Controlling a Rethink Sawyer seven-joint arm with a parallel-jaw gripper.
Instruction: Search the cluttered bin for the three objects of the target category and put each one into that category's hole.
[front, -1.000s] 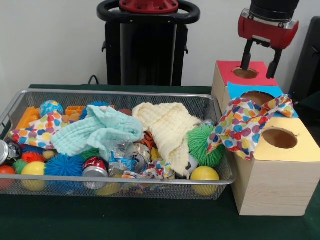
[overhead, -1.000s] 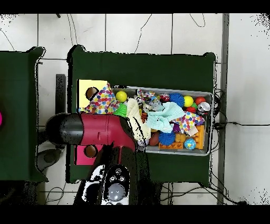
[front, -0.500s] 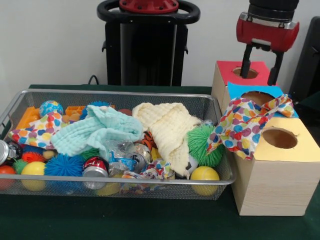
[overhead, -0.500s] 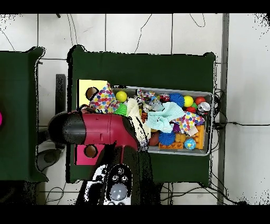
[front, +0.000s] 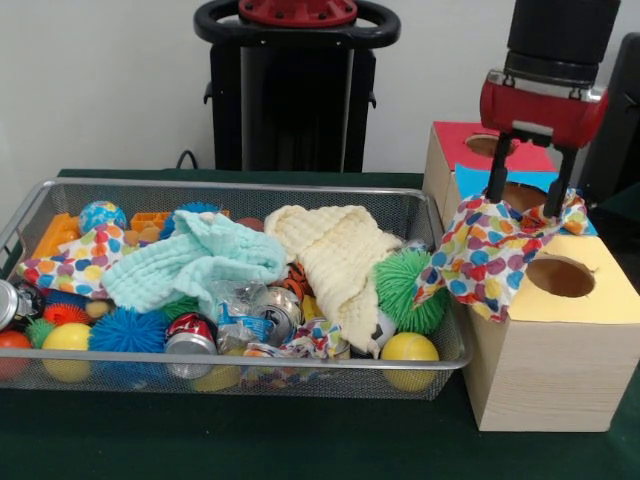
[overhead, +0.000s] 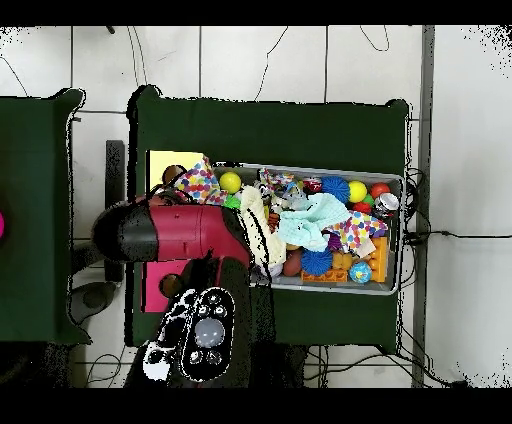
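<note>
Your red and black hand (front: 529, 198) hangs released, fingers spread, directly over the multicoloured dotted cloth (front: 487, 248) draped across the wooden box with the yellow-topped hole (front: 560, 277). That cloth sits at about 3 o'clock from the wire mesh bin (front: 436, 356), beside its hole rather than in it, so it likely needs regrasping and pushing in.

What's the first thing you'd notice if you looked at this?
The wire bin stuffed with bright things: spiky balls, crushed cans, and a mint cloth beside a cream cloth on top. Next to it stand wooden boxes, where a polka-dot cloth hangs over the edge of the yellow-topped box. The robot's red claw hangs open right above that cloth.
</note>
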